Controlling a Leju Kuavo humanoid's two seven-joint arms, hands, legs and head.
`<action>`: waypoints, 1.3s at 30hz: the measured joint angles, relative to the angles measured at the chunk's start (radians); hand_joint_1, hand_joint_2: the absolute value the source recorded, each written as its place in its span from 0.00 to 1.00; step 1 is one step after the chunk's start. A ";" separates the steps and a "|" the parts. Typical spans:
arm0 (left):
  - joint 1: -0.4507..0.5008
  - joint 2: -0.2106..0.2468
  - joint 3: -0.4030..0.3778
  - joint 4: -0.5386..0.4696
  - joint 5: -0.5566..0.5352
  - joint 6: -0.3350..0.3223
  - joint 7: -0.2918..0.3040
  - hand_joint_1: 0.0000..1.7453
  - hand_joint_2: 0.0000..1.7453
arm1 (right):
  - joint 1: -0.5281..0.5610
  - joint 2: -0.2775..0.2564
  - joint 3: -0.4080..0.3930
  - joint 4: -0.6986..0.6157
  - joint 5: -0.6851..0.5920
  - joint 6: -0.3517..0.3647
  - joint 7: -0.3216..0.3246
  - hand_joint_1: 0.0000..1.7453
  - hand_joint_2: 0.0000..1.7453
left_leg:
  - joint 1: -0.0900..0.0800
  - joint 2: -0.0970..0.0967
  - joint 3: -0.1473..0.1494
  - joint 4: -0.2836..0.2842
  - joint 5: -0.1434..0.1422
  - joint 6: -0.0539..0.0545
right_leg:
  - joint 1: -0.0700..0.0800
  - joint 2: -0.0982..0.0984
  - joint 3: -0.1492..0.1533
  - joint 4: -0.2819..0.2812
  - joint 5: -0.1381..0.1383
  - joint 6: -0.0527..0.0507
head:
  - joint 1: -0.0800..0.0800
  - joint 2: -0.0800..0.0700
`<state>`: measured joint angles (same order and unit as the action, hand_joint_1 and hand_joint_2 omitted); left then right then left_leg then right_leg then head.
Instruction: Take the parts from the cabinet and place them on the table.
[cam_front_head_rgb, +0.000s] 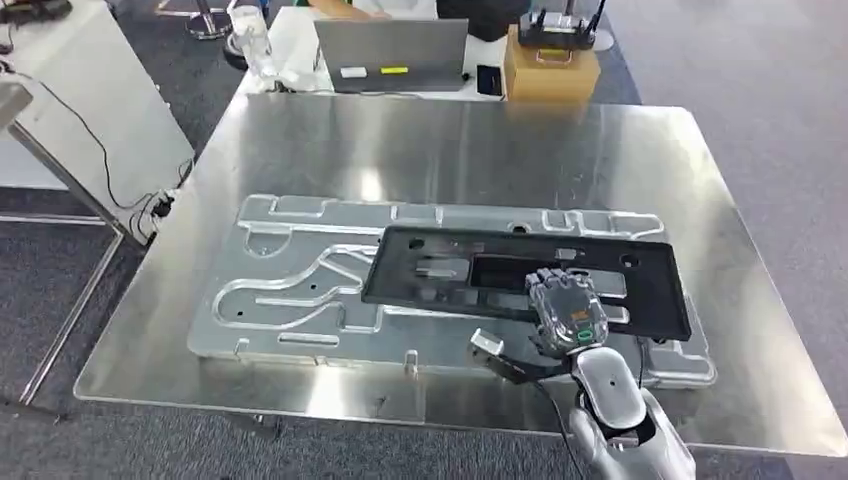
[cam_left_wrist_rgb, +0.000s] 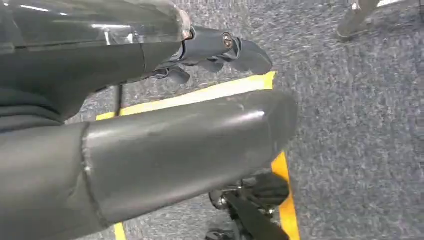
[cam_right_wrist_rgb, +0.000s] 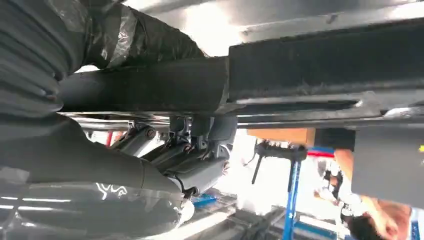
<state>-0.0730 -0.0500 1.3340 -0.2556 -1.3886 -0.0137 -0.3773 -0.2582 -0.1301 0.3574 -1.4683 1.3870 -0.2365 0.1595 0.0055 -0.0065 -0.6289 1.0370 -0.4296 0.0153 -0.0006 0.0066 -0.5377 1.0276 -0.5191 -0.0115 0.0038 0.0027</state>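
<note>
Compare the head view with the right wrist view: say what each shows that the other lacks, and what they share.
The head view alone lays out the whole steel table, the silver stamped panel lying flat on it, and a laptop and cardboard box beyond. The right wrist view alone gives the close-up of the thumb along the part's edge with the fingers curled on the opposite side. Both show the right hand holding the black frame part.

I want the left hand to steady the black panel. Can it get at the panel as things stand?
Probably not yet. The left hand hangs over carpet, away from the table; the right hand is at the black panel. Its far-left end looks uncovered.
</note>
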 joint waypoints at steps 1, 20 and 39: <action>0.002 0.002 0.000 0.000 0.002 0.000 0.000 0.00 0.00 | 0.000 0.000 -0.005 0.000 0.000 -0.001 0.002 1.00 1.00 | -0.001 0.000 0.000 -0.001 -0.002 0.003 | -0.002 0.000 0.001 -0.004 0.000 0.004 | 0.000 0.000; -0.001 0.003 -0.006 0.002 -0.005 0.016 0.009 0.00 0.00 | 0.007 0.005 -0.021 0.008 -0.009 -0.003 -0.005 0.00 0.00 | 0.024 0.005 -0.006 0.089 -0.094 -0.034 | -0.023 -0.006 -0.058 0.014 0.044 -0.005 | -0.001 0.000; 0.001 0.008 -0.006 0.003 0.007 -0.001 0.013 0.00 0.00 | 0.007 0.012 -0.022 0.019 -0.016 -0.002 -0.008 0.00 0.00 | 0.011 0.006 0.047 -0.031 -0.018 0.022 | -0.015 -0.006 -0.184 0.300 -0.094 0.040 | 0.000 0.000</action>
<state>-0.0722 -0.0423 1.3275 -0.2525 -1.3813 -0.0145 -0.3643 -0.2512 -0.1179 0.3350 -1.4496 1.3710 -0.2388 0.1514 0.0168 -0.0006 -0.5818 1.0060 -0.4475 0.0378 -0.0153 0.0010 -0.7212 1.3278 -0.6133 0.0285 0.0042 0.0027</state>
